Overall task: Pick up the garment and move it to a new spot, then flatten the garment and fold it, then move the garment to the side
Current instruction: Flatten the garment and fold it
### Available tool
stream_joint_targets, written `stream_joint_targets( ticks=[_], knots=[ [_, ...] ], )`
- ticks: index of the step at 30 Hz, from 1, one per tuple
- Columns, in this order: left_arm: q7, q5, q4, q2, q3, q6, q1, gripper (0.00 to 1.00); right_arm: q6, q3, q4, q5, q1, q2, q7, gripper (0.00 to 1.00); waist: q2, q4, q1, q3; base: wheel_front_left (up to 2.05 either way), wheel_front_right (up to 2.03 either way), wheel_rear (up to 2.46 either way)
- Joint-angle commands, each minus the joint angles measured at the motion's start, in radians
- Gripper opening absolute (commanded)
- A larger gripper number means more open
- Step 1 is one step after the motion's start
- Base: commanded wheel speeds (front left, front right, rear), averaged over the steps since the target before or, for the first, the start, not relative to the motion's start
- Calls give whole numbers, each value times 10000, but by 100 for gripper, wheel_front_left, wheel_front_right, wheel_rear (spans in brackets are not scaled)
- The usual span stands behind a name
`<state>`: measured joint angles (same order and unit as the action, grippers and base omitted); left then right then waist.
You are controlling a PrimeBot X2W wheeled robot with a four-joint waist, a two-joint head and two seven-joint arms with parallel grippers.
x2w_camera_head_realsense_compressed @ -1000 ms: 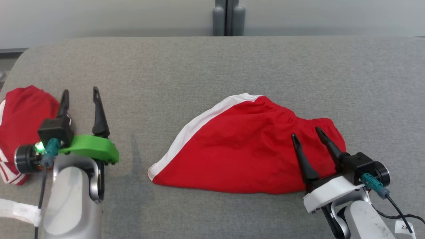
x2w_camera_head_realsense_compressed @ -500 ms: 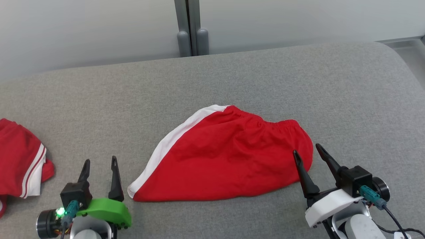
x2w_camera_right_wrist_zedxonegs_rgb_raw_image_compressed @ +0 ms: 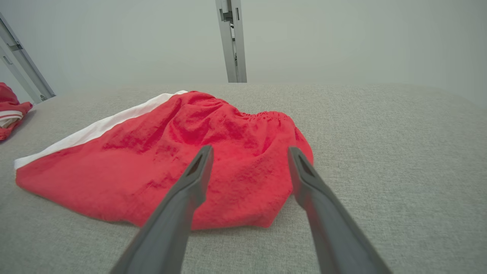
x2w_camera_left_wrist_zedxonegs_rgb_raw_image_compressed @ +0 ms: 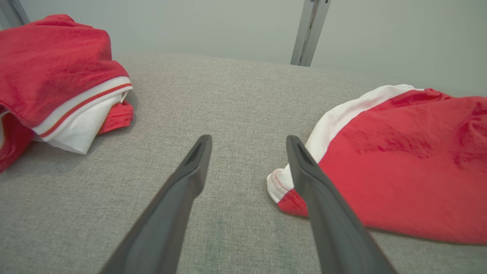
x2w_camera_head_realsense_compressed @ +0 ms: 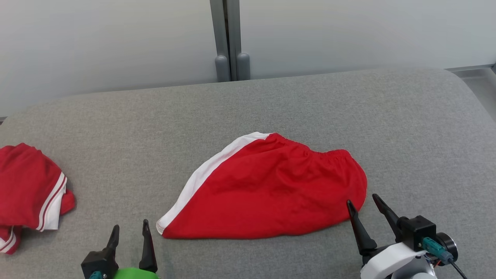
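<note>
The garment (x2w_camera_head_realsense_compressed: 267,190), red shorts with a white side stripe, lies folded and fairly flat in the middle of the grey padded table (x2w_camera_head_realsense_compressed: 271,100). It also appears at the right of the left wrist view (x2w_camera_left_wrist_zedxonegs_rgb_raw_image_compressed: 399,152) and across the right wrist view (x2w_camera_right_wrist_zedxonegs_rgb_raw_image_compressed: 182,152). My left gripper (x2w_camera_head_realsense_compressed: 130,232) stands open at the bottom left, just short of the garment's white-edged left corner (x2w_camera_left_wrist_zedxonegs_rgb_raw_image_compressed: 281,186). My right gripper (x2w_camera_head_realsense_compressed: 364,203) is open at the bottom right, its fingers pointing at the garment's right end with nothing between them.
A second crumpled red and white garment (x2w_camera_head_realsense_compressed: 27,193) lies at the table's left edge, seen too in the left wrist view (x2w_camera_left_wrist_zedxonegs_rgb_raw_image_compressed: 57,80). A grey post (x2w_camera_head_realsense_compressed: 230,42) rises against the pale wall behind the table. The table's rounded right corner (x2w_camera_head_realsense_compressed: 461,81) is at the far side.
The camera has tilted and turned, shifting the whole picture. Both grippers have drawn back toward me, the right one off the garment's right end. Both stay open.
</note>
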<state>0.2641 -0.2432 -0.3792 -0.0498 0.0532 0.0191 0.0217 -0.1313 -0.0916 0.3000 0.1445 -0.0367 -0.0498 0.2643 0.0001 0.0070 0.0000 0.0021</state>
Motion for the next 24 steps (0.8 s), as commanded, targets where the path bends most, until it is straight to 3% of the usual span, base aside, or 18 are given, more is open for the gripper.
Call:
stream_joint_targets(
  ticks=[1,9,14,24],
  knots=[
    [5,-20,53,-22,81,-93,144,100,10,28,30,19,74,-31,1,100,-1,27,0,11,0,0,0],
    [5,318,430,-21,561,-35,-275,100,10,-310,389,-224,-674,-92,1,100,-1,396,0,442,0,0,0],
    [5,390,798,-24,1020,323,-665,100,10,-1151,1004,-39,-2192,-560,-1,100,-1,866,0,1127,0,0,0],
    [7,-302,382,-22,1779,255,-1464,100,10,-2972,3935,855,-6131,-1325,-220,100,-1,1740,0,1944,0,0,0]
  ],
)
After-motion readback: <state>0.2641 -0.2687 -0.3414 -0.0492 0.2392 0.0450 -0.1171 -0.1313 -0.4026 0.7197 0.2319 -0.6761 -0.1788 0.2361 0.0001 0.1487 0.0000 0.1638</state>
